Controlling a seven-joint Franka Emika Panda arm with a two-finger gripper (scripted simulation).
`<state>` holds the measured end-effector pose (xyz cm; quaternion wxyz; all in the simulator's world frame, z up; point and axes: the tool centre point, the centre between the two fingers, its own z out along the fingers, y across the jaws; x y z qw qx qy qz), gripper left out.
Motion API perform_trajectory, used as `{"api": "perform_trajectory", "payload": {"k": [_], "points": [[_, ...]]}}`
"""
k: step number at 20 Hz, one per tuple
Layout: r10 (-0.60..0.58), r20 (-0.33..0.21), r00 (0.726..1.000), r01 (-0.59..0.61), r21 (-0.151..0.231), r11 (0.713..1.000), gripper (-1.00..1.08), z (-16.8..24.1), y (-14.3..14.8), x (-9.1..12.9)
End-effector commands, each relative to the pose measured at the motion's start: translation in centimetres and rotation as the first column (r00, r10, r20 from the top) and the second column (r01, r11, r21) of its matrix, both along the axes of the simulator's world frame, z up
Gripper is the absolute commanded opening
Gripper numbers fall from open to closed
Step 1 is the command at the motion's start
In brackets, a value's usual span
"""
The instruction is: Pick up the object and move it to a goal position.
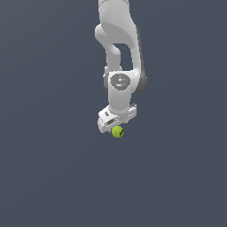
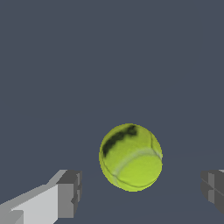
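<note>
The small yellow-green ball (image 1: pixel 117 131) with dark markings lies on the dark grey floor, right under the white arm's hand. In the wrist view the ball (image 2: pixel 131 157) sits between my two fingers, with a clear gap on each side. My gripper (image 1: pixel 116 130) (image 2: pixel 140 197) is open and hangs over the ball. One grey finger pad (image 2: pixel 70 192) shows on one side and the other pad (image 2: pixel 213 188) at the frame's edge. Neither pad touches the ball.
The white arm (image 1: pixel 117 48) comes down from the top of the exterior view. The flat dark grey floor (image 1: pixel 48 177) fills everything around the ball. No other object is in view.
</note>
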<state>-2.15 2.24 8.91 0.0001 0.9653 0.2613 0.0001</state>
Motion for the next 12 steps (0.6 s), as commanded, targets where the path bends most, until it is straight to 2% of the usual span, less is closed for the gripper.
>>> {"api": "perform_trajectory", "payload": {"k": [1,12], "points": [[0.001,-0.001,1.0,-0.001,0.0,1.0,1.0,-0.6,0.0,0.0],[0.005,0.0,1.0,-0.005,0.0,1.0,1.0,-4.7,0.0,-0.1]]}}
